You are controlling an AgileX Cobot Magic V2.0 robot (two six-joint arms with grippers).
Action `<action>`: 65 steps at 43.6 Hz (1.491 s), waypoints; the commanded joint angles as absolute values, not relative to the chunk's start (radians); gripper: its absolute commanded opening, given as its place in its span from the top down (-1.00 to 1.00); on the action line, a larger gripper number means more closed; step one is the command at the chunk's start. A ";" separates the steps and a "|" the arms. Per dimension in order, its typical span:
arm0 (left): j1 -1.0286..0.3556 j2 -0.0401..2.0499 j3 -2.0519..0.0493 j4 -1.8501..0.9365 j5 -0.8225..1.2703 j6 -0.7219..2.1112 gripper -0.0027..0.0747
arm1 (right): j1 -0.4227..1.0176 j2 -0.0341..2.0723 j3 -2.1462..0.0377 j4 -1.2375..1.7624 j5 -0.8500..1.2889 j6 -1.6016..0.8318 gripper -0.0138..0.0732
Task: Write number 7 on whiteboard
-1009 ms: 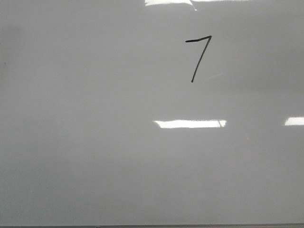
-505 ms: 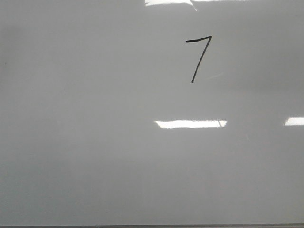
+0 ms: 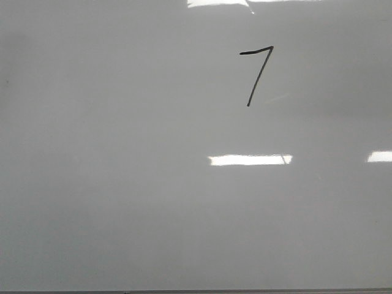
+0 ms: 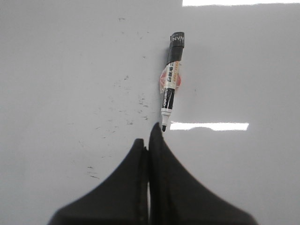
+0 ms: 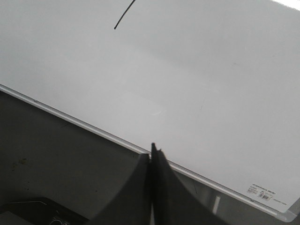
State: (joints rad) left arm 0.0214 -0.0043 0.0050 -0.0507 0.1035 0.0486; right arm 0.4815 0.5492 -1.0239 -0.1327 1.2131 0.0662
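The whiteboard [image 3: 122, 184] filled the front view, lying flat, with a thin dark edge along its near side. The number 7 [image 3: 256, 75] was drawn in black in the far part of the board, right of centre: a short top bar and a long slanted downstroke. No arm appeared in the front view.

In the left wrist view, the left gripper [image 4: 149, 140] had its fingers pressed together, holding nothing. A marker [image 4: 170, 79] lay uncapped on the board, its tip just beside the fingertips; contact could not be determined.

In the right wrist view, the right gripper [image 5: 153, 152] was likewise closed and empty, positioned over the framed board edge [image 5: 84, 124], with a dark desk [image 5: 56, 168] beside it. Only the downstroke's end was visible there.
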 commanded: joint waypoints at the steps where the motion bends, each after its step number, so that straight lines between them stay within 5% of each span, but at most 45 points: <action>1: 0.025 -0.019 0.009 -0.053 0.023 0.048 0.98 | 0.477 0.551 -1.041 -0.134 1.146 0.065 0.84; 8: 0.025 -0.019 0.009 -0.053 0.023 0.048 0.98 | 0.388 0.464 -0.938 -0.094 1.069 0.065 0.84; 23: 0.025 -0.019 0.009 -0.053 0.023 0.048 0.98 | 0.072 0.141 -0.429 0.100 0.494 0.048 0.84; 42: 0.025 -0.019 0.009 -0.053 0.023 0.048 0.98 | -0.021 -0.029 0.026 0.100 -0.083 0.045 0.84; 65: 0.025 -0.019 0.009 -0.053 0.023 0.048 0.98 | -0.022 -0.030 0.022 0.099 -0.049 0.045 0.84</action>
State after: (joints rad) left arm 0.0214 -0.0043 0.0050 -0.0507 0.1035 0.0486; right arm -0.0174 -0.0079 0.0256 0.0945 0.0356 0.0582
